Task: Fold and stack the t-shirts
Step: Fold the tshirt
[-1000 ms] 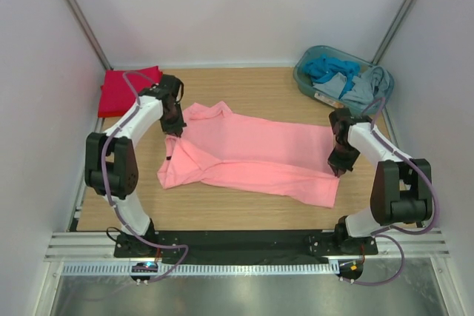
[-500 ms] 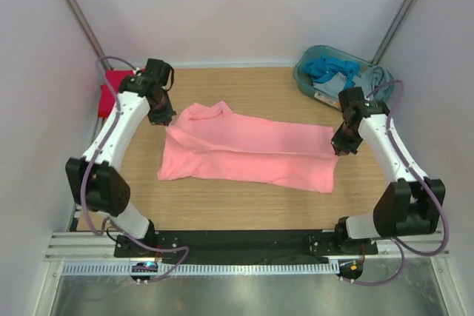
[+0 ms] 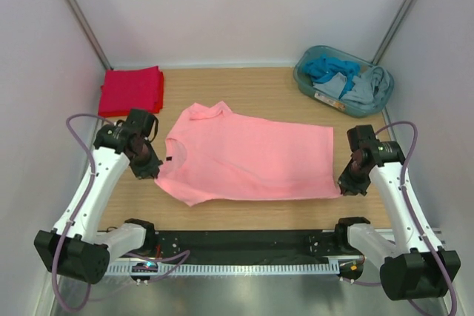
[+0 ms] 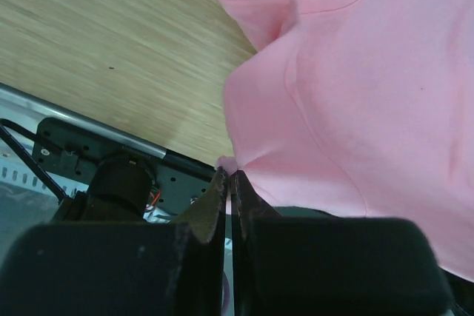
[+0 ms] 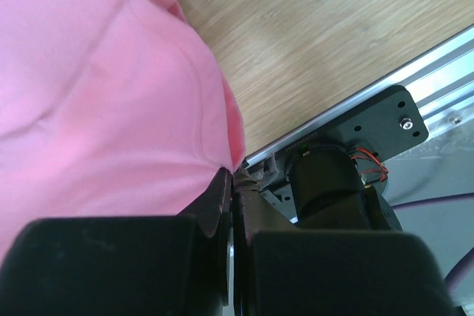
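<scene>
Inside left tool (image 4: 229,177) and right tool (image 5: 235,176), pinched pink t-shirt (image 3: 252,157) edges lie hidden.

A: Top view?
B: Fixed high above and behind the arms, tilted down over the whole table (image 3: 252,83); near edge at 6 o'clock, back wall at 12.
A: And the wrists?
B: Mounted just behind the left gripper (image 4: 228,181) and the right gripper (image 5: 234,177), very close, looking along the fingers, down and back toward the near edge.
A: Overlap?
B: Pink t-shirt (image 3: 252,157) in all three, plus wood and the black base plate (image 3: 244,242).
</scene>
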### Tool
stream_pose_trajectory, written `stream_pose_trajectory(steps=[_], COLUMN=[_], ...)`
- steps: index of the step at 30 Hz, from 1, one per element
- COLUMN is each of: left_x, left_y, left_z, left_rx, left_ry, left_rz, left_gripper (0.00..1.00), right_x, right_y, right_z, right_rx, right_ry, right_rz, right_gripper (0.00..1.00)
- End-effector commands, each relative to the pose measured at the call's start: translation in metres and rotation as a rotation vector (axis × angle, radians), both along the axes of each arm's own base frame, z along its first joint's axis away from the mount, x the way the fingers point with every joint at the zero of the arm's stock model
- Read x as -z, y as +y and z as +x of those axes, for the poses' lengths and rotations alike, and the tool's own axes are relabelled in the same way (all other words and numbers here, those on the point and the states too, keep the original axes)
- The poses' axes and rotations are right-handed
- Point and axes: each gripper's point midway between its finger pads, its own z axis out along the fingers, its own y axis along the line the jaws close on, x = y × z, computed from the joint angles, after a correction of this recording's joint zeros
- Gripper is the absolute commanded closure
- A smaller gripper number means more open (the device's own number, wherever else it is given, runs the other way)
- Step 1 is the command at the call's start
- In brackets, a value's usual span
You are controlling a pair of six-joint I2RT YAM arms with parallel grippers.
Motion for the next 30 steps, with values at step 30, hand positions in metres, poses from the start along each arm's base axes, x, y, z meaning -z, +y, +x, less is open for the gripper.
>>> stream_pose_trajectory(steps=[30], left_x=[0.047], left_y=[-0.01], left_z=[0.1], left_rx=[0.048], left_ry=[0.157], left_rz=[0.078], left_gripper=[1.0], right_x=[0.03], right_y=[-0.013], right_z=[0.062], right_rx=[-0.034], right_ry=[0.182], right_rz=[-0.12], right_gripper=[0.99])
